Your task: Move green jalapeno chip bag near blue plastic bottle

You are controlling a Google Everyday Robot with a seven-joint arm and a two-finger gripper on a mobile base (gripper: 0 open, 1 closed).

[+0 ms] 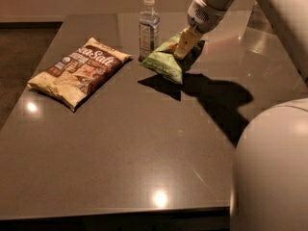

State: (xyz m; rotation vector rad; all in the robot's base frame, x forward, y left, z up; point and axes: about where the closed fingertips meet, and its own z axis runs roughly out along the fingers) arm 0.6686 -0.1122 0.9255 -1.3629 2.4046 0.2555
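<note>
The gripper hangs just right of the blue plastic bottle, releasing the green jalapeno chip bag. The table bears the other items. The Sea Salt bag lies left of the bottle. The green jalapeno chip bag slants down-left from the gripper, its low corner at the bottle's base; contact cannot be told. Judged: only release remains.

- The dark, glossy table carries spots of reflected light.
- A brown-and-cream Sea Salt chip bag lies flat near the left edge.
- The blue plastic bottle stands upright at the far middle.
- The gripper is releasing the green jalapeno chip bag just right of the bottle, and its shadow falls on the tabletop.
</note>
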